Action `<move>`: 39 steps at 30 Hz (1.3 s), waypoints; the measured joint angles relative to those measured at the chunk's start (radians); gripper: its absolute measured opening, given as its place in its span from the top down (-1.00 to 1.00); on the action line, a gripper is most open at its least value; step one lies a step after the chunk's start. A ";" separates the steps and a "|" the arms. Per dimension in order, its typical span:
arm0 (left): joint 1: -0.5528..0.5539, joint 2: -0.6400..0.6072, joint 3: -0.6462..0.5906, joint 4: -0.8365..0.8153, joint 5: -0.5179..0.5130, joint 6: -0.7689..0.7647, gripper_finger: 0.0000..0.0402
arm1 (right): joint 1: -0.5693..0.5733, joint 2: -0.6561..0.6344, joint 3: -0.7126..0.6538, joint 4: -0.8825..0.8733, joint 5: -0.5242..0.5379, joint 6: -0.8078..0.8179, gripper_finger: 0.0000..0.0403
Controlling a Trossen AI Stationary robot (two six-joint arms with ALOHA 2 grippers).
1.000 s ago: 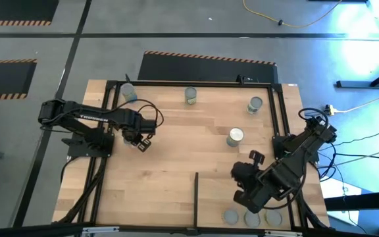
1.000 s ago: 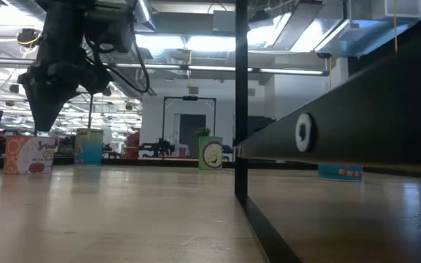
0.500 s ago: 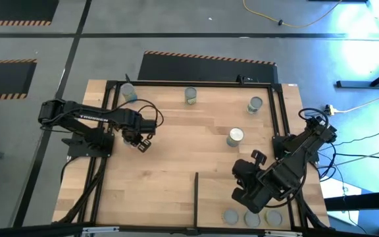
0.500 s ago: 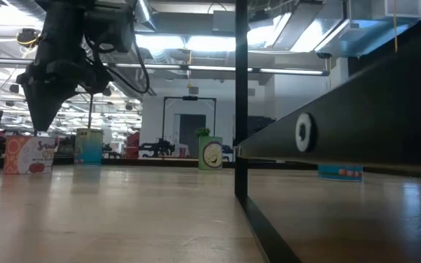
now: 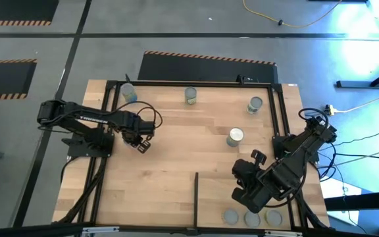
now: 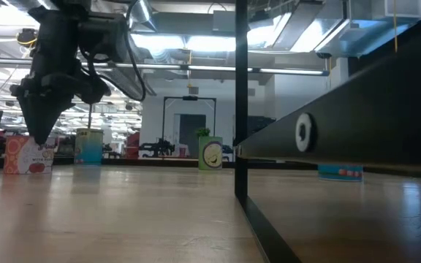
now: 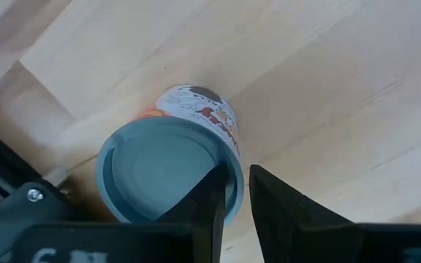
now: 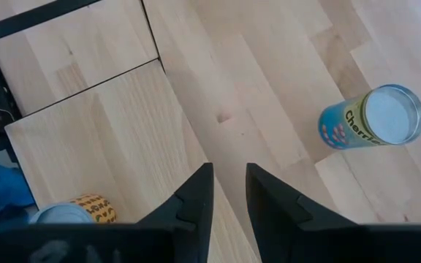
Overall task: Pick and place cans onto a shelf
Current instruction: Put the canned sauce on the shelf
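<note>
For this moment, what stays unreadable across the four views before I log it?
- The three grey-topped cans on the light-wood shelf section: the high view shows tops only, partly under the right gripper.
- Low view: the black divider bar blocks the shelf side.
- Left wrist view: the left gripper covers part of the blue-topped can's rim.
- Blue can: label cut short by its curve.
</note>
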 joint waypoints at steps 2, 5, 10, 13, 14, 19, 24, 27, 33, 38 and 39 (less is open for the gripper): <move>0.000 0.000 -0.003 0.001 -0.003 0.016 0.71 | 0.000 0.000 0.000 0.000 0.000 0.000 0.58; 0.000 0.001 -0.004 0.001 -0.003 0.090 0.71 | 0.000 0.000 0.000 0.000 0.000 0.000 0.58; 0.000 0.002 -0.004 -0.001 -0.011 0.163 0.87 | 0.000 0.000 0.000 0.000 0.000 0.000 0.58; -0.001 0.002 -0.004 -0.011 -0.026 0.175 0.96 | 0.000 0.000 0.000 0.000 0.000 0.000 0.58; -0.001 0.002 -0.004 -0.014 -0.027 0.191 0.97 | 0.000 0.000 0.000 0.000 0.000 0.000 0.58; -0.012 0.011 0.049 -0.096 -0.060 0.263 0.98 | 0.000 0.000 0.000 0.000 0.000 -0.019 0.58; -0.034 0.008 0.217 -0.236 -0.065 0.348 0.99 | 0.000 0.000 0.000 -0.003 0.000 -0.023 0.58; -0.060 0.007 0.352 -0.293 -0.076 0.383 0.99 | 0.000 0.000 0.000 -0.008 0.000 -0.023 0.58; -0.113 0.007 0.668 -0.374 -0.115 0.450 0.99 | 0.000 0.000 0.000 -0.059 0.002 -0.021 0.58; -0.152 0.046 0.909 -0.408 -0.211 0.478 1.00 | 0.000 0.000 0.000 -0.089 0.042 -0.003 0.58; -0.158 0.063 0.957 -0.425 -0.234 0.492 1.00 | 0.000 -0.003 0.000 -0.088 0.055 -0.002 0.58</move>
